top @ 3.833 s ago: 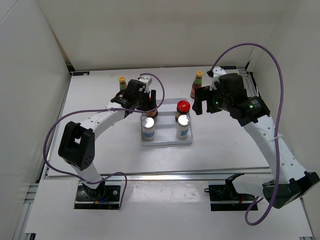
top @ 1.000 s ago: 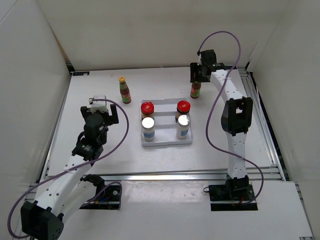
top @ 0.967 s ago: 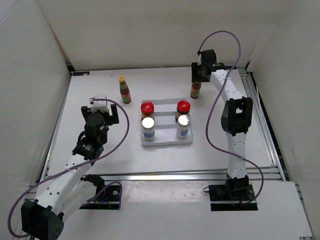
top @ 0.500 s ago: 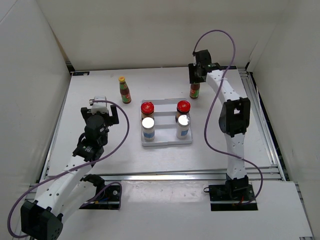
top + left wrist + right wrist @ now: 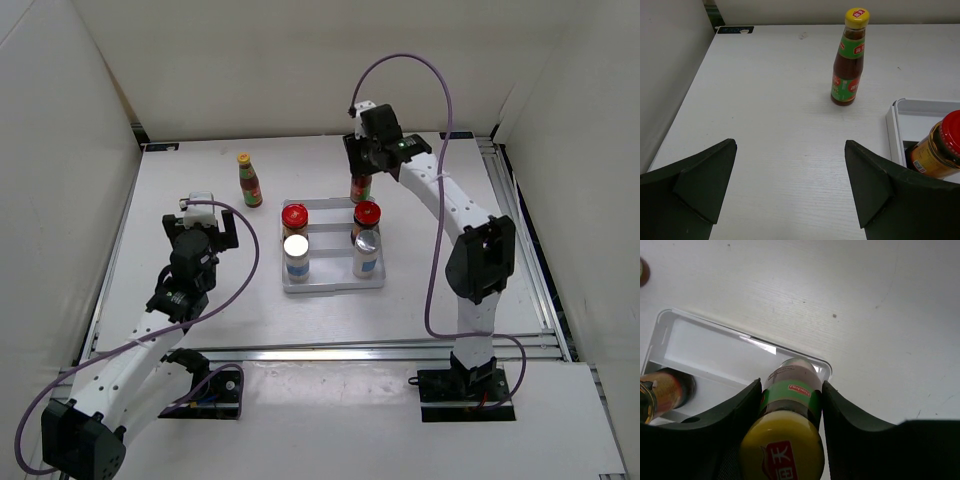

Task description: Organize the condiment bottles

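Right gripper (image 5: 790, 407) is clamped on a slim yellow-capped bottle (image 5: 790, 392), which hangs over the upper right corner of the white tray (image 5: 332, 286), upper centre of the top view. I cannot tell whether its base touches the tray.

Left gripper (image 5: 790, 185) is spread wide, holding nothing, at frame left.

Second slim bottle (image 5: 248, 180) stands upright on the table (image 5: 180, 160), up-left of the tray.

In the tray: red-lidded jars (image 5: 294, 215) in the upper row, silver-topped shakers (image 5: 296, 250) in the lower row.
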Robot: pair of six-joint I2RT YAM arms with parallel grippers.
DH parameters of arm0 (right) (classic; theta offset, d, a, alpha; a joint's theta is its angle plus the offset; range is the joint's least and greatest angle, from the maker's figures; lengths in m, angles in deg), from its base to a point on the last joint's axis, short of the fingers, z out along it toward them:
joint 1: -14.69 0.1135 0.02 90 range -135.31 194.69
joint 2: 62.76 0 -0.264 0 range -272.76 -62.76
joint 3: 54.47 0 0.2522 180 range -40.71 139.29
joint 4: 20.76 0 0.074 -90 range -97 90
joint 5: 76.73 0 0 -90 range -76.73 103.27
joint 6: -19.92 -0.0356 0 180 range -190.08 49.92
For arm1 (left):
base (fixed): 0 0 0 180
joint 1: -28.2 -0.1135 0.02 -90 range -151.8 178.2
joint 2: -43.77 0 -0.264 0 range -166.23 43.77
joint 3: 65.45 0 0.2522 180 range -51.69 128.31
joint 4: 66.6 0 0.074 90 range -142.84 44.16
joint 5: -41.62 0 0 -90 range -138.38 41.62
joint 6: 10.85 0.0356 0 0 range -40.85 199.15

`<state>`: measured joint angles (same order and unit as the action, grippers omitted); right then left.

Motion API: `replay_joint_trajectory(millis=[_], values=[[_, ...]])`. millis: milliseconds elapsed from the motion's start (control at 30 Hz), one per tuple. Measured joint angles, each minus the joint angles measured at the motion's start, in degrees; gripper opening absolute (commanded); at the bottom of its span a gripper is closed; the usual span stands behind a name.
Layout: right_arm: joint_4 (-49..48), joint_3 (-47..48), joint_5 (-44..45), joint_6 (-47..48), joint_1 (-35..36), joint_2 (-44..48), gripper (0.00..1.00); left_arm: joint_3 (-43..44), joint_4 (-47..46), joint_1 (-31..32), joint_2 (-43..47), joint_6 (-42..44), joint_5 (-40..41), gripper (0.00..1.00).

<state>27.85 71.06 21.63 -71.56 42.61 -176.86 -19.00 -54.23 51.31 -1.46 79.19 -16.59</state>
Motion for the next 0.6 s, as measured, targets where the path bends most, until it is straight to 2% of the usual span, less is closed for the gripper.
replay_joint_trajectory(millis=[400,600], values=[[-0.5,-6.5,-0.4,-1.2,0.6,0.3,0.07,0.0,0.0,0.0,0.0,0.0,0.3,1.00],[-3.1,-8.7,-0.9,-1.9,0.3,-0.6,0.36,0.0,0.0,0.0,0.0,0.0,0.4,1.00]])
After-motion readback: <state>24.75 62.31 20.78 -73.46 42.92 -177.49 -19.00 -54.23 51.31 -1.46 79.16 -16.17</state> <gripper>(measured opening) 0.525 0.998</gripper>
